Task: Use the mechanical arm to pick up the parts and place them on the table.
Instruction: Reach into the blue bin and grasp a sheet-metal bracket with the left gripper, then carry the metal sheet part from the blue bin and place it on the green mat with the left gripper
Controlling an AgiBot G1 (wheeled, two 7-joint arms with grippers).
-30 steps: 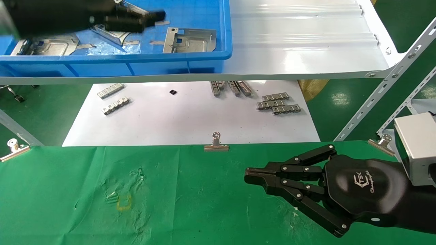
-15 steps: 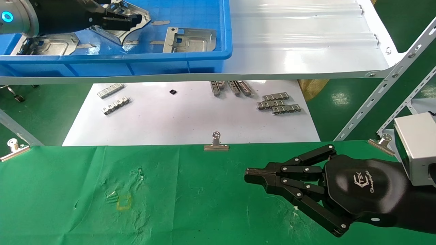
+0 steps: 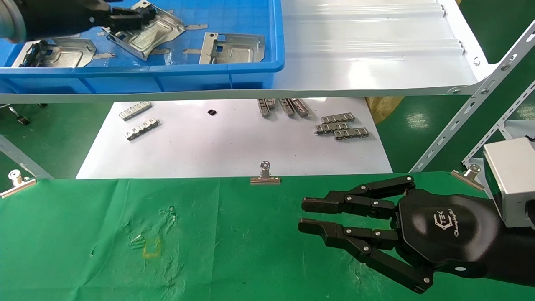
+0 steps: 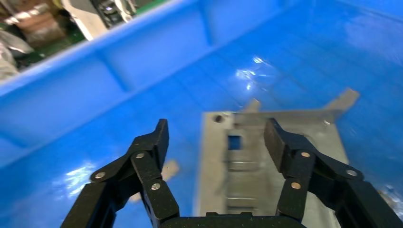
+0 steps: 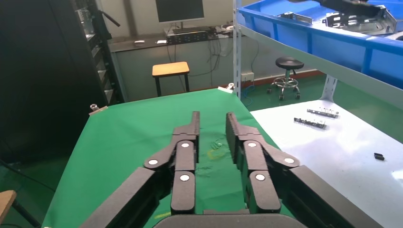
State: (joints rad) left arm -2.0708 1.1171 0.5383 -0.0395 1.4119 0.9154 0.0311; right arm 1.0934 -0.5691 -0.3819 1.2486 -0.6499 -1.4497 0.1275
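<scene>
Head view: green table (image 3: 83, 234) has no parts yet, blue tray (image 3: 167, 69) at 11 o'clock. My right gripper (image 3: 307, 215) at 4 o'clock just cracked apart, empty. Left gripper (image 3: 147, 16) is closing in the tray. The part (image 3: 161, 31) shifted and lies loose at its tips, so I reckon the grab slipped.

The tray (image 3: 167, 75) was bright blue, the plates (image 3: 232, 48) silvery. The table (image 3: 83, 234) wore green cloth with a yellow square outline (image 3: 151, 248). Both claws were glossy black.
</scene>
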